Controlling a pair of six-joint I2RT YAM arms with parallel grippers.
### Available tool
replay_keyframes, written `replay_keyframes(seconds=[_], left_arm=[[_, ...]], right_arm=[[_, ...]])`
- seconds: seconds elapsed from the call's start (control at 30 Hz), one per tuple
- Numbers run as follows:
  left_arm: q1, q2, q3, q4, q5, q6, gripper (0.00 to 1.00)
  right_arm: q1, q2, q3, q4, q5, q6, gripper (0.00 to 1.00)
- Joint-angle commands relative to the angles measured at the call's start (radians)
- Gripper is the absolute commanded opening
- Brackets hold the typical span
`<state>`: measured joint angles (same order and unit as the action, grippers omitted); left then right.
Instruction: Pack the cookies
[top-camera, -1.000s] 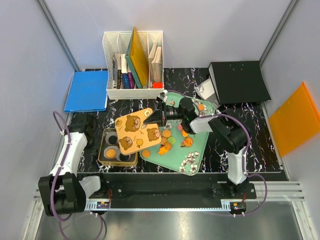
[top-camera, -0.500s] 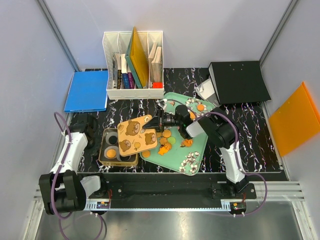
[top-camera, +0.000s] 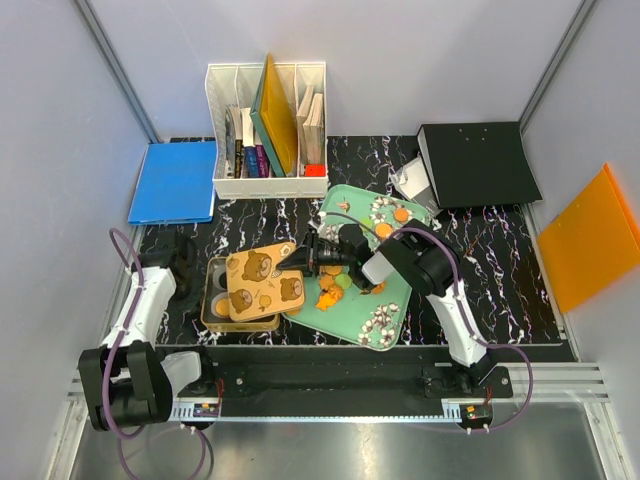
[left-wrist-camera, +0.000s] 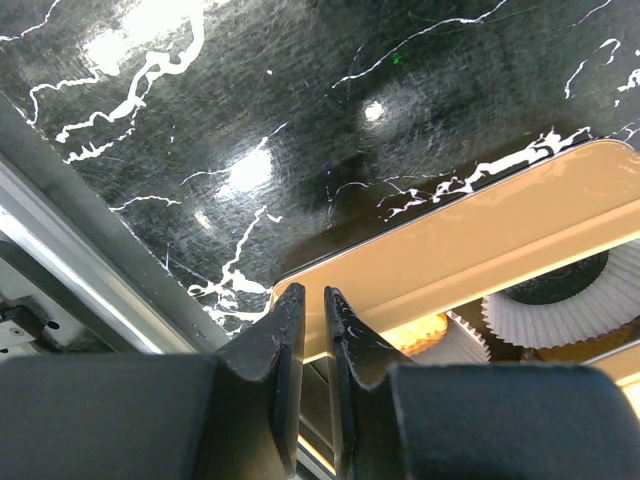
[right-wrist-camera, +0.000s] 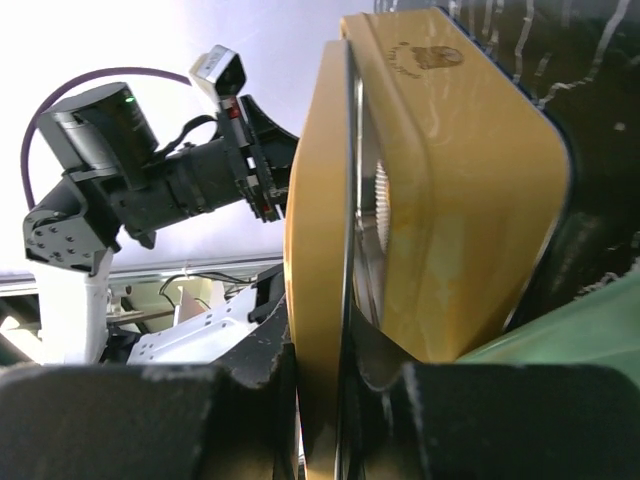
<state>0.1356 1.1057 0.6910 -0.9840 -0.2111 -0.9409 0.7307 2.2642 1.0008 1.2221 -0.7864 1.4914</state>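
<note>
My right gripper (top-camera: 298, 258) is clamped on the edge of the tan bear-printed flat lid (top-camera: 255, 283), which is tilted over the golden rectangular tin (top-camera: 208, 305). My left gripper (left-wrist-camera: 312, 296) is almost together and empty. The small round cookies (top-camera: 330, 296), mostly orange, lie on the mint-green tray (top-camera: 352, 316). I judge them light and brittle, best pinched gently across the rim.

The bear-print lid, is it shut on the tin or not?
Not shut. The lid hangs tilted over the tin, pinched by the right gripper; the right wrist view shows a gap between them.
</note>
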Motion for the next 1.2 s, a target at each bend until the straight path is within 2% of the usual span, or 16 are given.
replay_keyframes(seconds=[0.0,0.33,0.53,0.6,0.63,0.7,0.93,1.1,1.13,1.17], left_arm=[[0.004,-0.017,-0.001,0.018,0.030,-0.003,0.17],[0.004,-0.012,-0.013,0.038,0.055,-0.009,0.17],[0.004,-0.013,-0.010,0.041,0.061,-0.013,0.17],[0.002,-0.017,-0.011,0.044,0.062,-0.015,0.17],[0.004,-0.018,-0.013,0.042,0.062,-0.015,0.17],[0.002,-0.018,-0.018,0.044,0.062,-0.015,0.17],[0.001,-0.033,-0.034,0.045,0.065,-0.018,0.17],[0.002,-0.038,-0.044,0.045,0.067,-0.019,0.17],[0.002,-0.040,-0.044,0.045,0.067,-0.019,0.17],[0.002,-0.037,-0.042,0.047,0.067,-0.018,0.17]], right_arm=[[0.013,0.021,0.013,-0.004,0.029,-0.020,0.00],[0.058,-0.035,0.058,-0.297,0.030,-0.160,0.01],[0.079,-0.092,0.076,-0.452,0.071,-0.229,0.25],[0.079,-0.115,0.073,-0.480,0.085,-0.235,0.26],[0.079,-0.121,0.071,-0.486,0.104,-0.241,0.23],[0.079,-0.117,0.071,-0.483,0.116,-0.238,0.10],[0.079,-0.034,0.033,-0.282,0.150,-0.136,0.01],[0.090,0.023,0.028,-0.214,0.156,-0.128,0.03],[0.091,0.031,0.030,-0.210,0.151,-0.125,0.05],[0.093,0.035,0.030,-0.205,0.151,-0.123,0.13]])
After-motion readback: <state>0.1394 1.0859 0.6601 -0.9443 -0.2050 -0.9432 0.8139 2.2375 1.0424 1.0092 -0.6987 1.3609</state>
